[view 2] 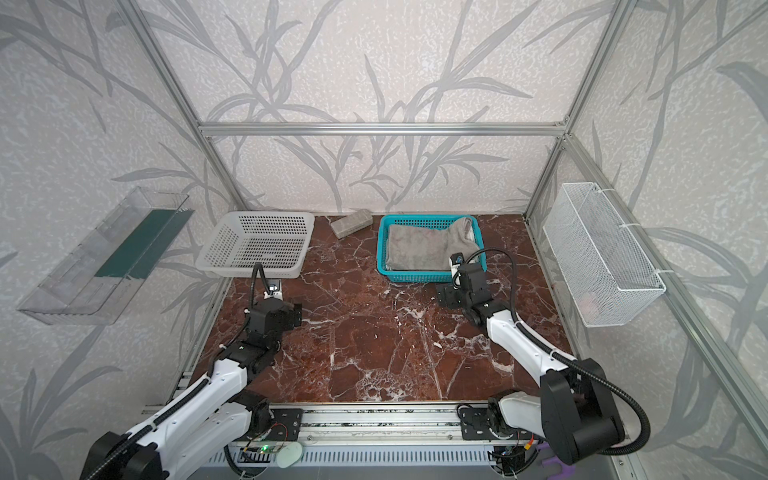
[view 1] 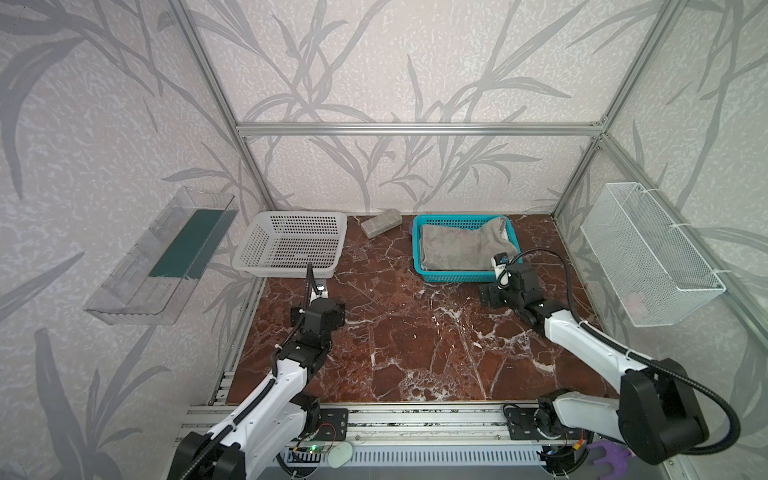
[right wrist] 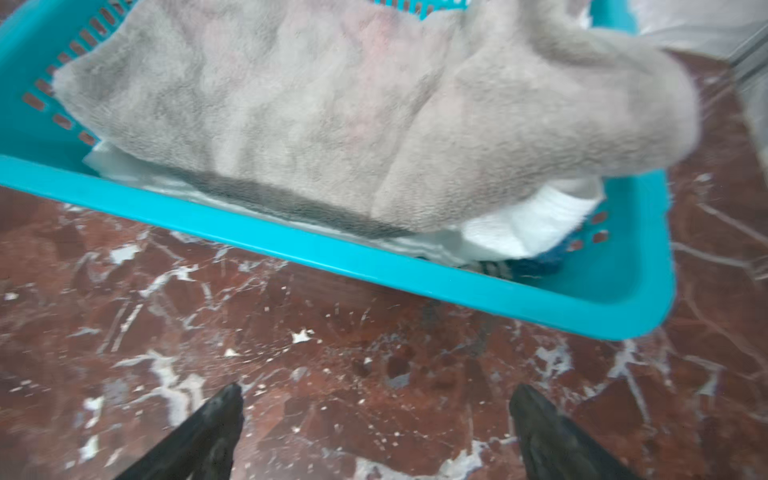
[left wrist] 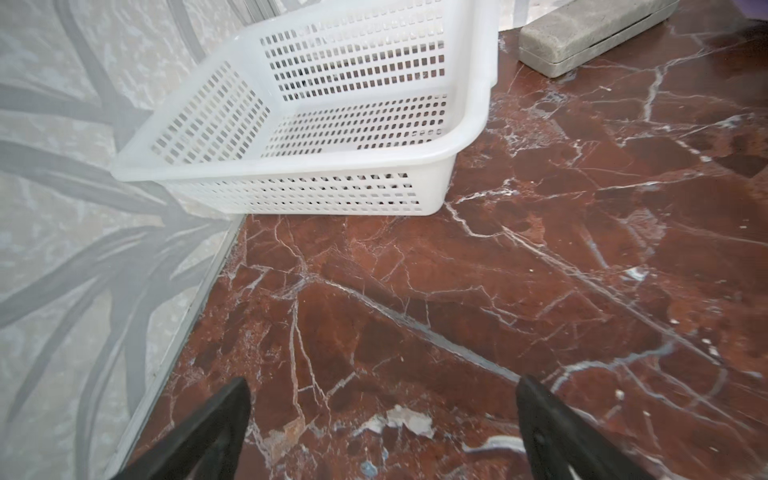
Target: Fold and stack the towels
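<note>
Towels lie stacked inside the teal basket (view 1: 465,275), which sits right of centre toward the back of the marble table (view 1: 415,340) in both top views. Topmost is the grey-taupe towel (view 1: 459,249), folded flat, with one corner riding up over the basket's far right rim. The right wrist view shows the white towel (right wrist: 536,222) under it, poking out at one corner. Beneath that is a sliver of dark blue cloth (right wrist: 536,266), too little of it visible to tell more.

The right gripper (right wrist: 376,392) hovers over bare marble just in front of the basket's near rim. Its fingers are spread wide with nothing between them. The left gripper (left wrist: 382,386) is likewise released and empty, above the marble near the front of the white basket (view 1: 291,272), which stands left of centre at the back. A grey block (view 1: 381,223) lies between the two baskets, close to the back wall.
</note>
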{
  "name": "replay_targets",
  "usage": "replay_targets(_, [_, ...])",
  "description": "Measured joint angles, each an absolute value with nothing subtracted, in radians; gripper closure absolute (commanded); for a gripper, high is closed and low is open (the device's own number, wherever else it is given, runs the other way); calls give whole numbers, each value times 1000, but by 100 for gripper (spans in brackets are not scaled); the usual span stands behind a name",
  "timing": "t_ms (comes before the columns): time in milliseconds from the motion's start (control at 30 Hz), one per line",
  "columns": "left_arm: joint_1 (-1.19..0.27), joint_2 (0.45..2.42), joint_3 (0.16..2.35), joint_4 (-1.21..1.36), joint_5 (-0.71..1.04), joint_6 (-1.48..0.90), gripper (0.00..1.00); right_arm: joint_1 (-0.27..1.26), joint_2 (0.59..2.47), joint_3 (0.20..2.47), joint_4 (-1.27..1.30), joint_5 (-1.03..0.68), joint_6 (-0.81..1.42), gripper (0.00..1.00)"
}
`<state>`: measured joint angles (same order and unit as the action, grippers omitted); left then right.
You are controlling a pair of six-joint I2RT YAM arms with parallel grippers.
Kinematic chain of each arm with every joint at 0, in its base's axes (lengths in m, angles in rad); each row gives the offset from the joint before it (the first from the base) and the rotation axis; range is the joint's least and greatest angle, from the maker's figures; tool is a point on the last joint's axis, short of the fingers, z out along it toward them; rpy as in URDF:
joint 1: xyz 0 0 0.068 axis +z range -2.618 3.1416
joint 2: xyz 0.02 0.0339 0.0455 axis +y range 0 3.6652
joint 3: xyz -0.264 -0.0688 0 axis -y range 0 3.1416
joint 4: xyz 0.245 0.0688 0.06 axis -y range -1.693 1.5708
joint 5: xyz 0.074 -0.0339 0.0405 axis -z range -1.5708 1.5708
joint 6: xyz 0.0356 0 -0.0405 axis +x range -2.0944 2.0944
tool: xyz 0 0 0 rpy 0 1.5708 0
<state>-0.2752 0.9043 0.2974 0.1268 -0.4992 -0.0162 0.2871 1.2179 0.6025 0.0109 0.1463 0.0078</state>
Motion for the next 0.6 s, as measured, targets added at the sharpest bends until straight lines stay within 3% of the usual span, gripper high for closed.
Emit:
replay_targets(267, [-120,1169,293,436,-514,-10,1,189,1259,416,348,279,-43,1])
replay_targets(600, [11,1359,329,677,-359,-56,1,134,1444,332,805,228,-58,1])
